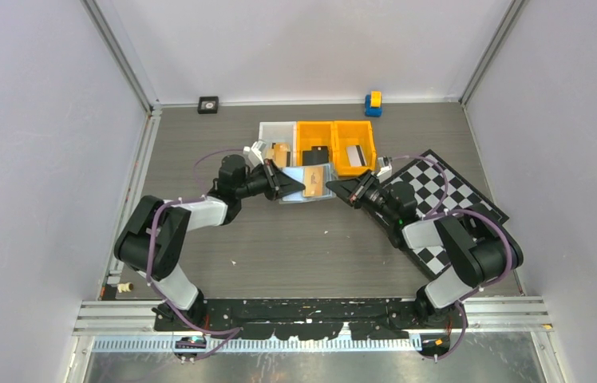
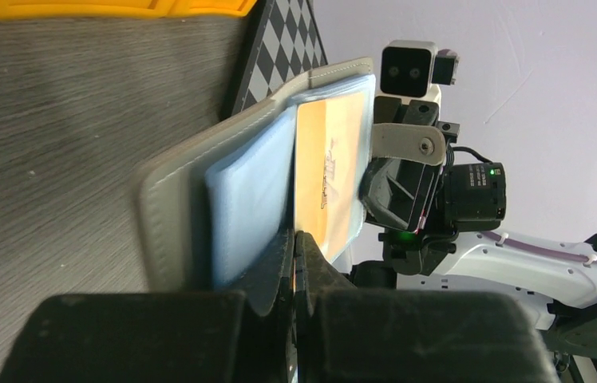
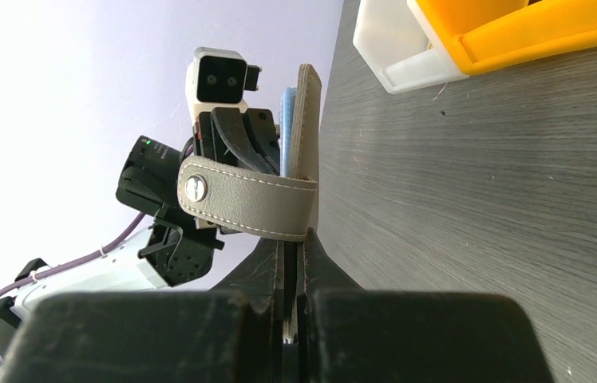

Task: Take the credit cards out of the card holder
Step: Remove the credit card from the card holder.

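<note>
card holder is mid-table, pinched at one end by right gripper, with left gripper on the edge of the card in it. one card sits in its pocket. directly behind: three bins in a row (cards lie in all three). checkered board lies to the right; small block at the far edge.

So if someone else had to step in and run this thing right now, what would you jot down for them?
Left gripper: shut on the edge of the orange card in the card holder.
Right gripper: shut on one end of the holder; the holder is held open.
Done: several cards look to be out: tan cards in the white bin, black cards in the middle orange bin, a silvery card in the right orange bin.
Left: an orange card sits in the holder's pocket; take it out.
</note>
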`<state>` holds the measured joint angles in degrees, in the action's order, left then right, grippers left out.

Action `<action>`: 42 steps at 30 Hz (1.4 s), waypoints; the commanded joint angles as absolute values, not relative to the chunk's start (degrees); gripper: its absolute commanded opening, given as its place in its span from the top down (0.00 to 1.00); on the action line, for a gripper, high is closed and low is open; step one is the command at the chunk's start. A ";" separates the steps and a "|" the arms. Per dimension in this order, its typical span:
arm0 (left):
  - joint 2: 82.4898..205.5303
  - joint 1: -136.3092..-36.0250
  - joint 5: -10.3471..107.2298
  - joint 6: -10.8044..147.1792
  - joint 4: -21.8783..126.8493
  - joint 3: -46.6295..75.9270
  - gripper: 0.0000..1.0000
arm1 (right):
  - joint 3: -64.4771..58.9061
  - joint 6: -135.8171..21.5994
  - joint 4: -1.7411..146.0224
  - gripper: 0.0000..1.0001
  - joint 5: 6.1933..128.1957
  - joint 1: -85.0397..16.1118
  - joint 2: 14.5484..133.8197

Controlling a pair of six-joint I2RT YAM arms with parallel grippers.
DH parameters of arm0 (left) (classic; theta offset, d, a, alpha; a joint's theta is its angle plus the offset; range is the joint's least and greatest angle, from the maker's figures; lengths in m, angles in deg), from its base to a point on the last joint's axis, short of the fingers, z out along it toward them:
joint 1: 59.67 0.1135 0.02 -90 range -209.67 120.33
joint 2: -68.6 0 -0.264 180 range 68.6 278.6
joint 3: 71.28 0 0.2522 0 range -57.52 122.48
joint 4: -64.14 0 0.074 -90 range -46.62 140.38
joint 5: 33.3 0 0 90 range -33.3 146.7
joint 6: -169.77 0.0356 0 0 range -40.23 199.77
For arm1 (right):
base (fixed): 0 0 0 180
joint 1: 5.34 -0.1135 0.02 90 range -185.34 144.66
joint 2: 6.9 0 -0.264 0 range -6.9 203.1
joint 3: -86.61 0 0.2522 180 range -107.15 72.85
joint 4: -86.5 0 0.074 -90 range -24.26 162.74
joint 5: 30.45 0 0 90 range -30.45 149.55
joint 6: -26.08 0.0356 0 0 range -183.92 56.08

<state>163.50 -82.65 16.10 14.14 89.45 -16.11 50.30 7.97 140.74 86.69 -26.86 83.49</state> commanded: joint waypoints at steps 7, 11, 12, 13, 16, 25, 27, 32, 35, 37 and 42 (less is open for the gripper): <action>160.02 -80.41 17.56 15.12 89.45 -17.93 1.00 | 51.49 7.95 144.32 0.99 86.62 -24.57 78.37; 159.83 -80.32 17.56 15.17 89.10 -17.88 1.00 | 51.82 7.25 141.56 1.00 85.53 -23.88 77.51; 159.91 -80.32 17.43 15.17 89.06 -17.79 1.00 | 51.84 7.07 140.88 1.00 85.39 -23.82 77.10; 159.99 -80.32 17.46 15.12 89.07 -17.79 1.00 | 51.92 6.83 140.32 0.99 85.24 -23.75 76.74; 159.86 -79.96 17.67 15.12 88.94 -18.03 1.00 | 52.01 5.58 136.80 0.99 84.06 -23.43 75.08; 158.08 -78.66 20.02 20.79 82.64 -16.72 1.00 | 51.45 0.33 123.32 1.00 79.27 -22.99 69.48; 158.09 -78.65 19.85 20.81 83.09 -16.59 1.00 | 51.35 0.24 123.27 1.00 79.24 -23.00 69.69; 157.99 -78.08 20.05 21.12 82.81 -16.43 1.00 | 50.60 -1.41 118.36 0.99 77.54 -22.87 69.18; 158.52 -77.65 19.92 21.26 82.72 -16.11 1.00 | 50.35 -2.69 114.68 0.99 75.40 -22.91 67.87; 159.44 -77.61 19.57 21.19 82.81 -15.68 1.00 | 50.26 -3.40 112.77 0.99 74.39 -22.81 66.78; 161.55 -77.60 18.72 20.32 84.36 -14.77 1.00 | 50.32 -2.82 115.83 0.99 76.22 -22.78 67.67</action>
<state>160.44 -77.91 19.58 20.17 82.26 -17.23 51.96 -2.19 111.78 76.28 -23.10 68.56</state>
